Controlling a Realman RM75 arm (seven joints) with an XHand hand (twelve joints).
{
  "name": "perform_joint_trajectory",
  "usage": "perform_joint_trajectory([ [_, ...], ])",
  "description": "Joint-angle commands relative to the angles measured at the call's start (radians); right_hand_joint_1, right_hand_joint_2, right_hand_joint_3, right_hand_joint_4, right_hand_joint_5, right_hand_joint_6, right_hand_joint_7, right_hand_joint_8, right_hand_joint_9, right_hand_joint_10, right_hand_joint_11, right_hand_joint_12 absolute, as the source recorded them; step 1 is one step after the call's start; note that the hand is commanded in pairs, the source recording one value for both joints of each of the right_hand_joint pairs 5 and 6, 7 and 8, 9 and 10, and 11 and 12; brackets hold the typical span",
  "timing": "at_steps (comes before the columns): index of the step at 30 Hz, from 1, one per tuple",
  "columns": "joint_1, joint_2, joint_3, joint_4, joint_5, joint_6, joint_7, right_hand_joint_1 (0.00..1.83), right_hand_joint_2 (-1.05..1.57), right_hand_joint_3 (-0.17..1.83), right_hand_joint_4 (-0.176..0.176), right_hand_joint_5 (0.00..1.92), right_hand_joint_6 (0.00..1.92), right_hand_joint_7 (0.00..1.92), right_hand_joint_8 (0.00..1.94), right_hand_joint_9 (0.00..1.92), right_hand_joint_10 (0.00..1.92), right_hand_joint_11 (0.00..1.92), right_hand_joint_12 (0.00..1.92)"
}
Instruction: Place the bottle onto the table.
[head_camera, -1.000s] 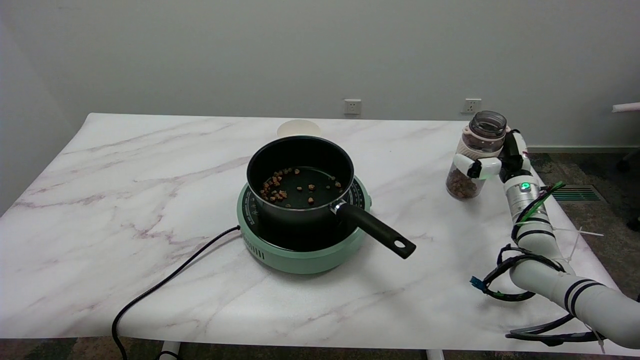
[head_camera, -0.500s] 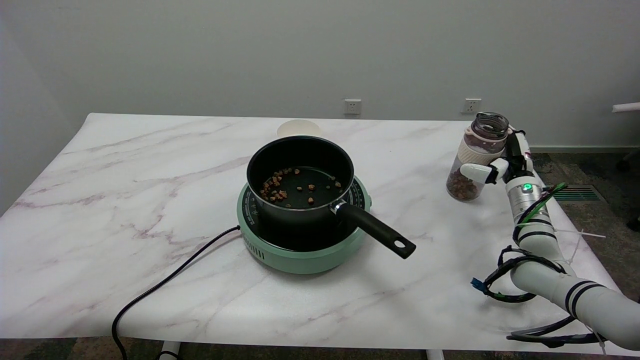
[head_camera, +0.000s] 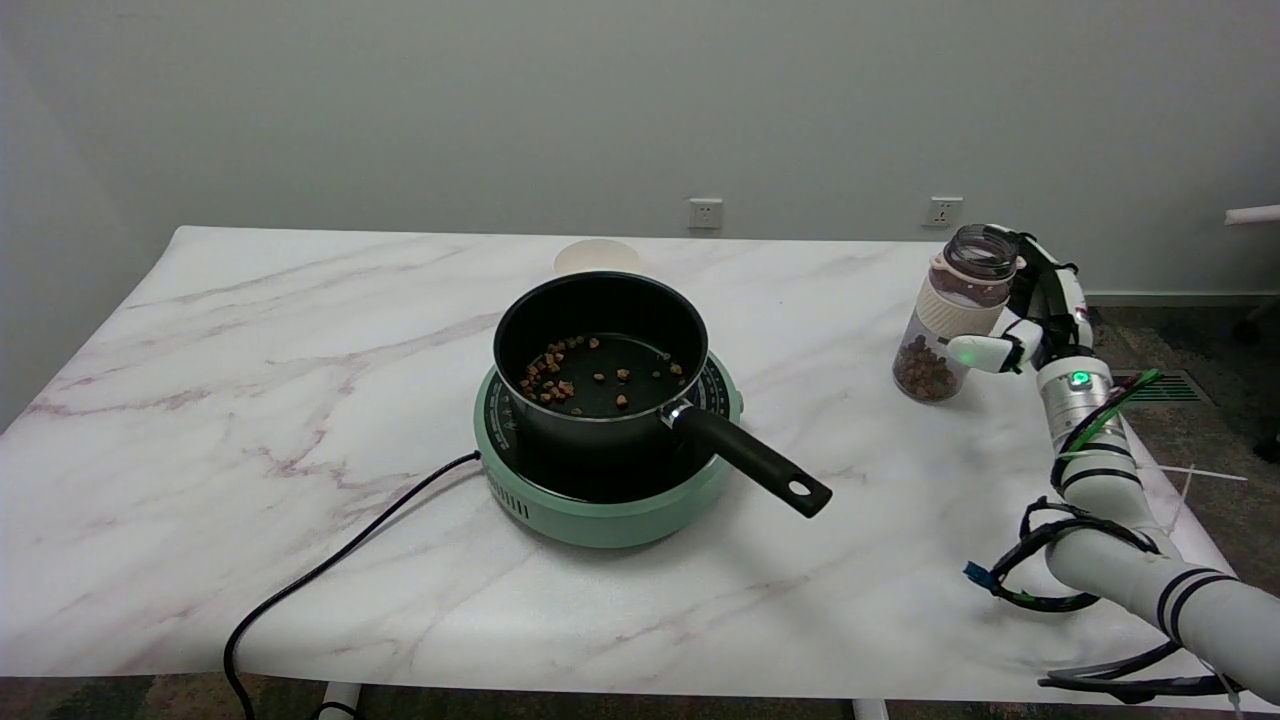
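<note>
1. The bottle stands upright on the bench near its right edge, lid off, brown pellets in the bottom.
2. My hand is spread open and holds nothing — its fingers sit just beside the glass.
3. Risk: a fingertip clips the bottle as I pull away — it tips and pellets spill.
4. The bench edge is close; a hard knock could send it off.

- Single head view, set above the near side of the counter, facing down and across toward the back wall.
- Moderate distance; nearly whole counter in frame.
</note>
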Motion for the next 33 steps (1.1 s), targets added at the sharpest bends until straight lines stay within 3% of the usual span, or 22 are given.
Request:
perform_joint_trajectory([
  [1, -0.132, 0.111, 0.076, -0.001, -0.011, 0.001, 0.018, 1.24, -0.89, 1.02, 0.000, 0.40, 0.40, 0.76, 0.76, 0.61, 0.61, 0.59, 0.59],
  [9, -0.225, 0.118, 0.246, -0.051, -0.042, 0.023, 0.046, 1.29, -0.90, 1.06, 0.000, 0.40, 0.40, 0.71, 0.71, 0.68, 0.68, 0.73, 0.73],
  [18, -0.310, 0.120, 0.550, -0.061, -0.344, -0.028, 0.023, 1.34, -0.70, 1.05, 0.000, 0.38, 0.38, 0.75, 0.75, 0.68, 0.68, 0.76, 0.76],
  [24, -0.341, 0.112, 0.642, -0.040, -0.441, -0.041, -0.064, 1.34, -0.61, 1.08, 0.000, 0.39, 0.39, 0.78, 0.78, 0.68, 0.68, 0.75, 0.75],
  [33, -0.372, 0.102, 0.734, -0.005, -0.434, -0.030, -0.148, 1.34, -0.53, 1.10, 0.000, 0.38, 0.38, 0.81, 0.81, 0.68, 0.68, 0.75, 0.75],
])
